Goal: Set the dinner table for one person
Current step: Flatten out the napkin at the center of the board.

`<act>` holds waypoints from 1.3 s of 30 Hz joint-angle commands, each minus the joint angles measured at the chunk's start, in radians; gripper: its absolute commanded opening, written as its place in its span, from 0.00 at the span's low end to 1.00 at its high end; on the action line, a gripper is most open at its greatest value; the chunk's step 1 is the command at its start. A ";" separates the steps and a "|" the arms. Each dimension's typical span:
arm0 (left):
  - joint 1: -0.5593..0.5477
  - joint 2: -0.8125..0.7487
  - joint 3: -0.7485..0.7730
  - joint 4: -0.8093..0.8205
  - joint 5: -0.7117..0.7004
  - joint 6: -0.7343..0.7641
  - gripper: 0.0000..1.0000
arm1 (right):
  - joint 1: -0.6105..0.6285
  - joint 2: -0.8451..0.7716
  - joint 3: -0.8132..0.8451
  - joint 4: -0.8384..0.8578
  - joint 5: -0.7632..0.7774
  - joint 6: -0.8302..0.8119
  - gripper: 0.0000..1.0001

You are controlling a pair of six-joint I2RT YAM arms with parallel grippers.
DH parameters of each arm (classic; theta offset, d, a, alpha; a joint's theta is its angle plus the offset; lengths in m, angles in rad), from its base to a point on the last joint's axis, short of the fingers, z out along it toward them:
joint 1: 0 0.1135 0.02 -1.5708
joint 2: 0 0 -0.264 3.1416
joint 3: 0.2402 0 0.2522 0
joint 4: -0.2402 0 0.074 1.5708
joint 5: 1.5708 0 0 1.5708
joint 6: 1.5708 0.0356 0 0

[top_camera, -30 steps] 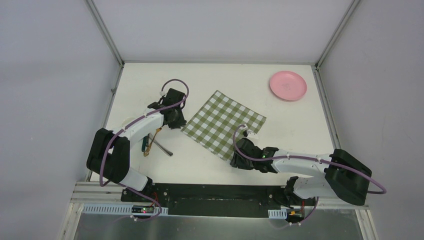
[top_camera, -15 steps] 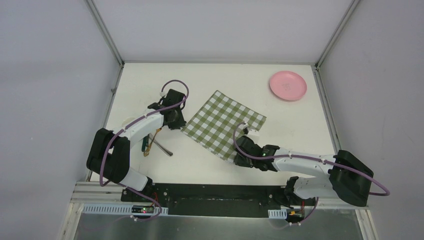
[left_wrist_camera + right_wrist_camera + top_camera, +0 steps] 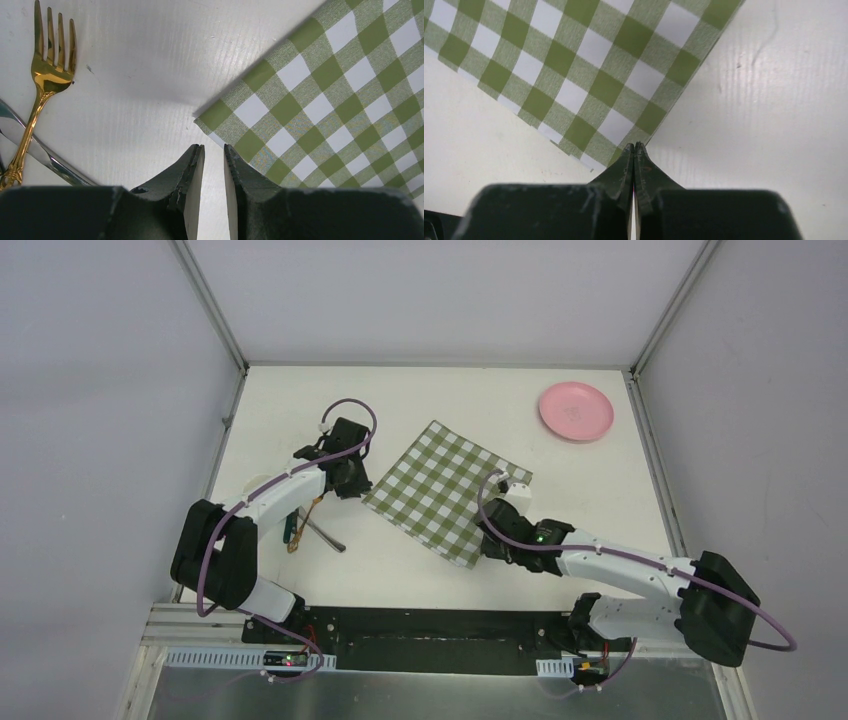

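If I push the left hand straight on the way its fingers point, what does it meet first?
Most likely the nearest corner of the green-and-white checked cloth, lying just ahead of the left hand on the white matte tabletop. The gold metal fork lies off to one side. Depth is unclear.

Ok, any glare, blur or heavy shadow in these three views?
Top external: even, soft light, sharp throughout. Left wrist: bright glare on the gold fork, a dark shadow along the checked cloth edge. Right wrist: cloth weave crisp, only faint shadow.
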 commanded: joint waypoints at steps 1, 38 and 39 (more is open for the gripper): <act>-0.012 -0.039 -0.001 0.008 0.006 0.009 0.23 | -0.049 -0.073 0.027 -0.058 0.045 -0.040 0.00; -0.011 0.424 0.276 -0.012 -0.080 0.089 0.25 | -0.135 -0.187 0.039 -0.062 -0.112 -0.145 0.39; -0.011 0.422 0.266 -0.007 -0.071 0.083 0.25 | -0.134 -0.187 0.042 -0.064 -0.111 -0.146 0.39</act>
